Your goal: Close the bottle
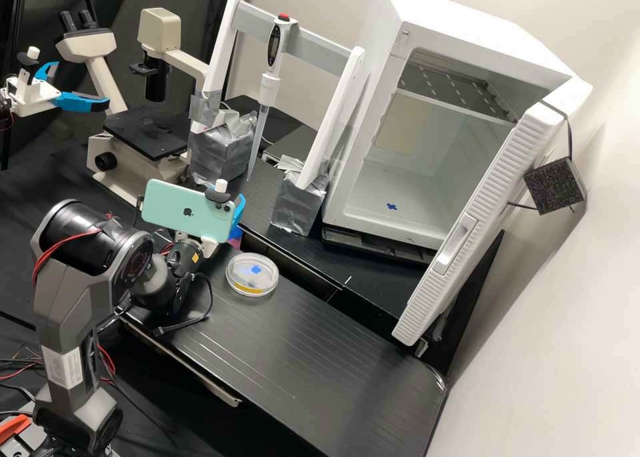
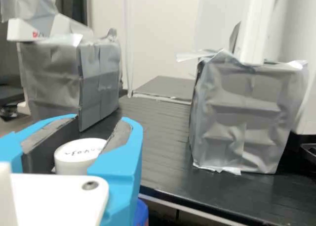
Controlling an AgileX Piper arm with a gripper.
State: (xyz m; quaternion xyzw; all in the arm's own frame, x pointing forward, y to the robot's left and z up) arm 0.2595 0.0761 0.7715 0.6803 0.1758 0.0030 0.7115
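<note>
Dark grey arm (image 1: 70, 297) stands nearest, at lower left of the high view. Left of the centre, the gripper (image 1: 238, 216) is partly behind a mint phone (image 1: 180, 208); its jaws are clamped on the white cap (image 2: 74, 159), seen in the wrist view. Just below the blue fingers is the bottle (image 1: 235, 233), mostly hidden. Round clear dish (image 1: 252, 285) lies near the centre, on the black bench (image 1: 320, 370).
</note>
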